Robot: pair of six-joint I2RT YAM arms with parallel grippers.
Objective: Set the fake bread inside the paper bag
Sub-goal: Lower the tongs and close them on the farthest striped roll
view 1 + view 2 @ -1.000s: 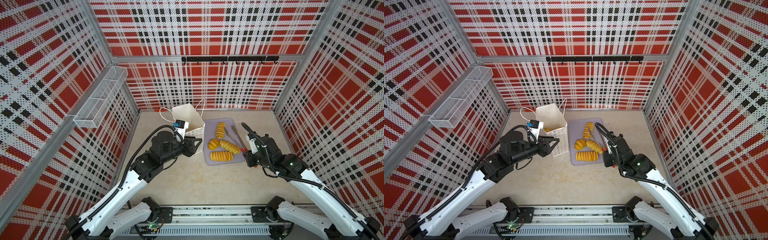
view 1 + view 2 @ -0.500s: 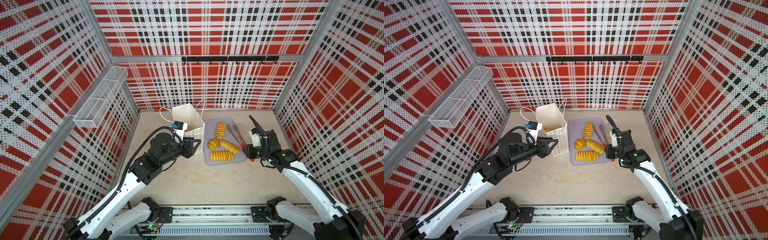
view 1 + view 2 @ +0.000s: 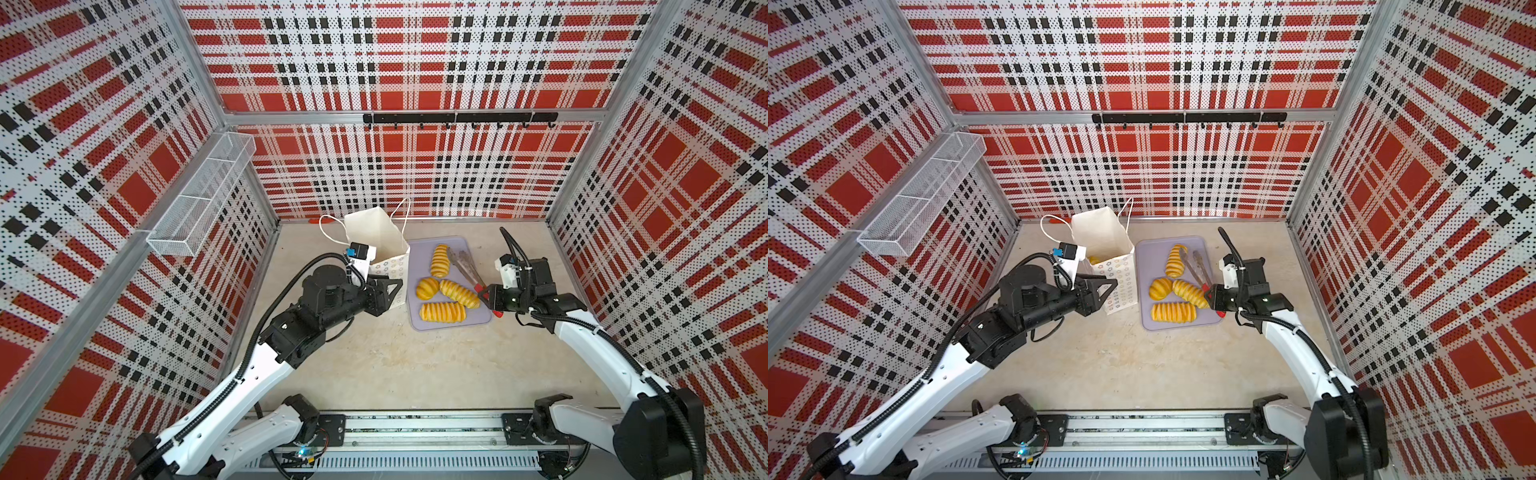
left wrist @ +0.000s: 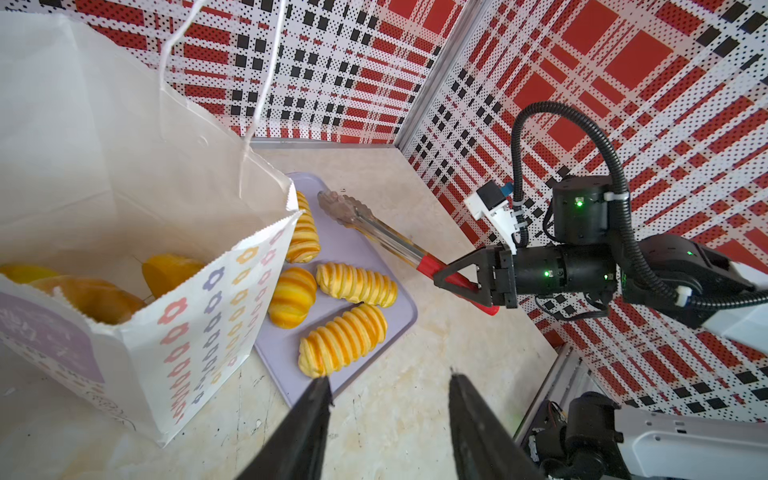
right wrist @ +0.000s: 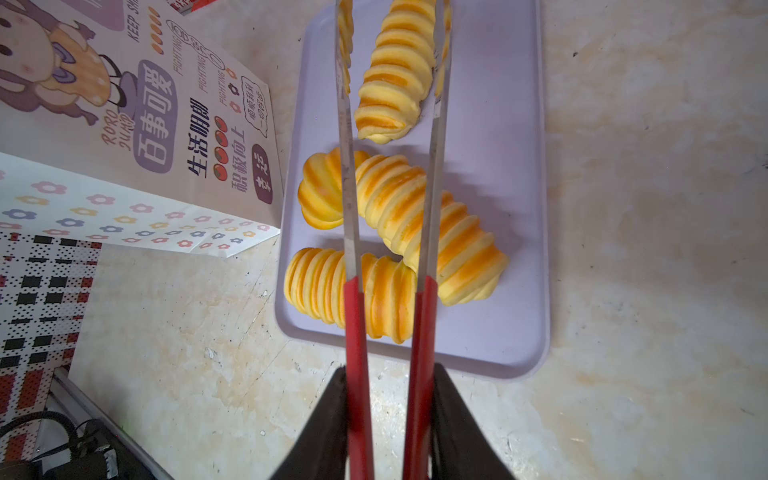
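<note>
Fake bread (image 3: pixel 441 312), four ridged loaves, lies on lilac tray (image 3: pixel 420 255) on worktop (image 3: pixel 395 365); right gripper (image 5: pixel 392 376) fingers clamp red-handled tongs (image 3: pixel 464 266) above them; left gripper (image 4: pixel 388 380) fingers half open, empty, beside white paper bag (image 3: pixel 374 237) with more pieces inside.

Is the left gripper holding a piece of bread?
No: in the left wrist view the left gripper stands open, with nothing between its jaws.

tongs (image 5: pixel 349 208): tips cut off by the right wrist frame edge | paper bag (image 4: pixel 104 124): cropped in left wrist view | fake bread (image 4: pixel 170 272) inside: mostly hidden behind bag wall | left end effector (image 4: pixel 388 377): finger bases out of frame
</note>
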